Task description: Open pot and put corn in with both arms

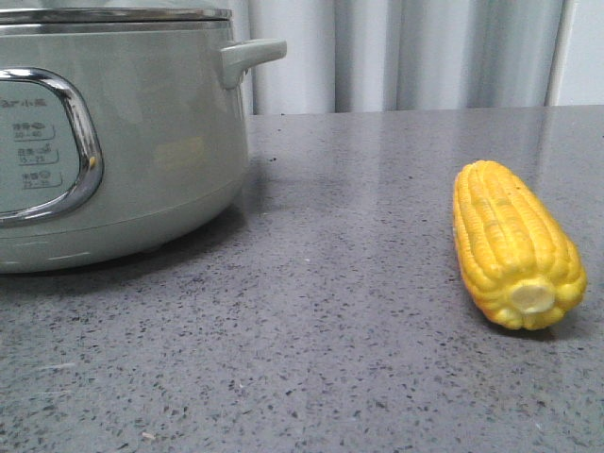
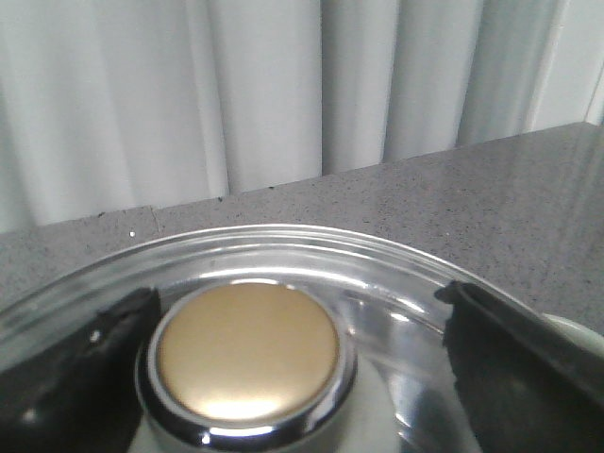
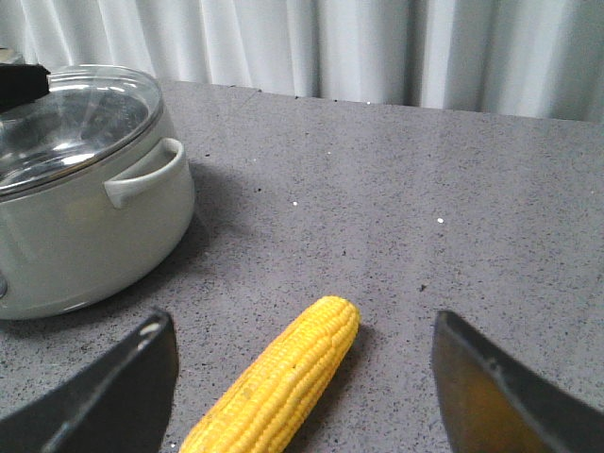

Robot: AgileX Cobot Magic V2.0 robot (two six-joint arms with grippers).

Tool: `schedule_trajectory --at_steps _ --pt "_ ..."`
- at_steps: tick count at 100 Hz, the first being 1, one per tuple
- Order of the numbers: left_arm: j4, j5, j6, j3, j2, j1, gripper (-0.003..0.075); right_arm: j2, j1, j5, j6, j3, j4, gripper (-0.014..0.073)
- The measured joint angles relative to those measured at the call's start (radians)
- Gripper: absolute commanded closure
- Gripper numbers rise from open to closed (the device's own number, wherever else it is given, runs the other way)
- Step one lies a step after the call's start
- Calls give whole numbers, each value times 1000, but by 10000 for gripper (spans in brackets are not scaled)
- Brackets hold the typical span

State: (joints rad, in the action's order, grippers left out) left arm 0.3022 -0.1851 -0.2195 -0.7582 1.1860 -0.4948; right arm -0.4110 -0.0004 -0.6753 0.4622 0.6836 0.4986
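The pale sage-green pot stands at the left of the grey table with its clear glass lid on. My left gripper is open just above the lid, one black finger on each side of the gold, chrome-ringed lid knob. The yellow corn lies on the table at the right, its pale stub end toward the front camera. My right gripper is open above the corn, which lies between its fingers untouched. Neither gripper shows in the front view.
The grey speckled table stretches between pot and corn. A white curtain hangs behind the table's far edge. The pot's stubby side handle points toward the corn side. The pot's control panel faces the front.
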Motion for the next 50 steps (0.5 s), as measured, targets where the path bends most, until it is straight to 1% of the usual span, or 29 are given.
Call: schedule_trajectory --at_steps 16,29,50 --pt "69 -43 -2 0 21 0 178 0 0 -26 0 0 0 126" --pt "81 -69 -4 -2 30 0 178 0 0 -59 0 0 0 126" --pt "92 -103 -4 -2 41 0 178 0 0 -67 0 0 0 126"
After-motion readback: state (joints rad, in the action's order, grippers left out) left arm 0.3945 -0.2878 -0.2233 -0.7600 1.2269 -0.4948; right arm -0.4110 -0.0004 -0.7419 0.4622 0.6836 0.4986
